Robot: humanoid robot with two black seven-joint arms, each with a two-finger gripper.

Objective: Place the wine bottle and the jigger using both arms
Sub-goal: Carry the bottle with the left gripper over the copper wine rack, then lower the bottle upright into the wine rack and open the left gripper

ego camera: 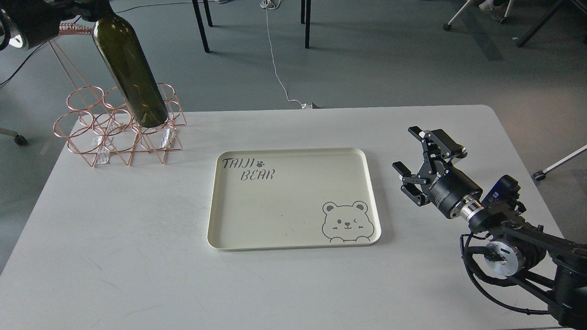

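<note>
The dark olive-green wine bottle [130, 73] hangs tilted in the air, neck up and to the left, its base over the right side of a copper wire rack [114, 123]. My left gripper [89, 7] shows only partly at the top left edge, closed around the bottle's neck, which it hides. My right gripper [407, 148] is open and empty, low over the table just right of the cream tray [293, 243]. The jigger is out of view.
The cream tray printed "TAIJI BEAR" lies in the middle of the white table [114, 256]. The copper rack stands at the table's back left corner. Chair legs and a white cable [275, 59] are on the floor behind the table.
</note>
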